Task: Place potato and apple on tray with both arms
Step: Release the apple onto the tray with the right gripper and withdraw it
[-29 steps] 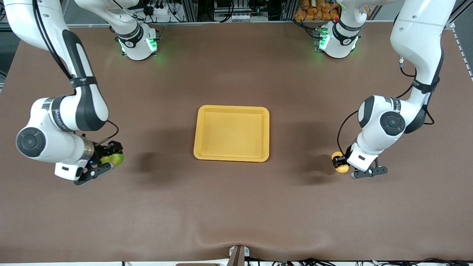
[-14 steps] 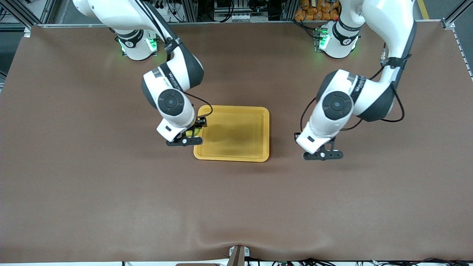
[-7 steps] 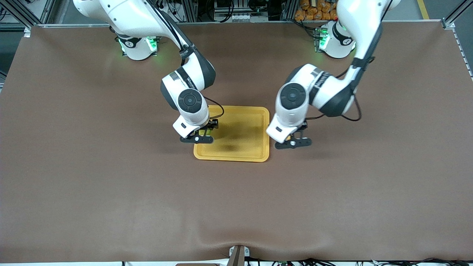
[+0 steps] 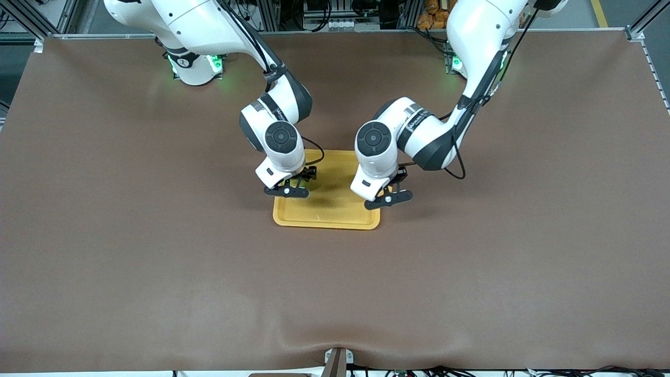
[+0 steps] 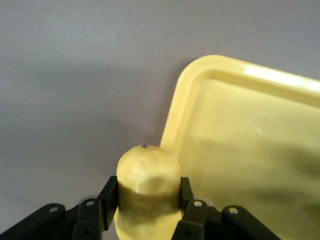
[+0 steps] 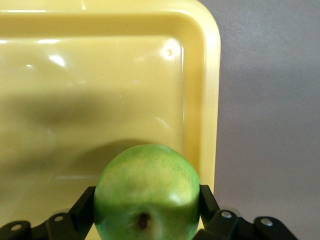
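Note:
The yellow tray (image 4: pixel 327 224) lies mid-table. My right gripper (image 4: pixel 291 186) hangs over the tray's end toward the right arm. It is shut on the green apple (image 6: pixel 147 192), which sits above the tray floor (image 6: pixel 100 100) just inside the rim. My left gripper (image 4: pixel 389 195) hangs at the tray's end toward the left arm, shut on the yellow potato (image 5: pixel 148 190). The potato is over the tray's rim (image 5: pixel 172 125) near a corner, partly above brown table. In the front view both wrists hide what the grippers hold.
A brown mat (image 4: pixel 157 262) covers the table around the tray. Both arm bases (image 4: pixel 193 65) (image 4: pixel 473 63) stand along the edge farthest from the front camera. A small bracket (image 4: pixel 337 361) sits at the edge nearest it.
Both arms have swung inward from the table's ends, carrying the apple and potato. They now hang at the tray's two ends, closer together than half a second ago.

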